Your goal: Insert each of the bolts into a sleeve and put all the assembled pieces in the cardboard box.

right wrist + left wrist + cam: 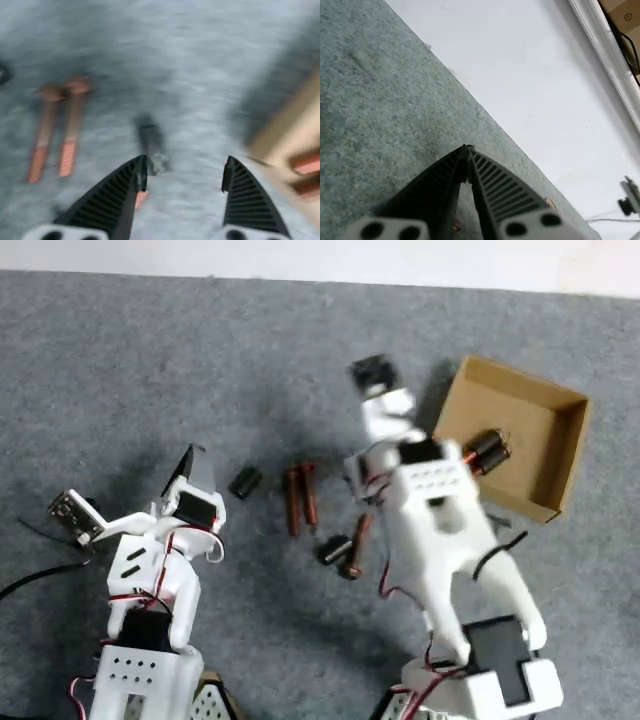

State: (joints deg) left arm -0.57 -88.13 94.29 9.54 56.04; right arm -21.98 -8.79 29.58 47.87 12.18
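- A grey carpeted worktop [120, 360] is seen, bordered by a white strip along its far edge.
- Nearest the arm bases, a bolt [356, 545] and a dark sleeve [334, 550] are found side by side, left of the cardboard box [560, 455] in the high view and nearer than it.
- The right claw [185, 167] is held open and empty above the carpet, with the dark sleeve lying just ahead of its fingers and the box off to one side.
- A pair of bolts [300, 498] is laid close together, further left of the box.
- A second sleeve [245, 482] is set just beyond that pair, further again from the box.
- The left claw [190, 468] is held closed on nothing, tips pressed together, well away from the box on the same side.
- Farthest, inside the box, two assembled pieces are seen: each a bolt seated in a dark sleeve.
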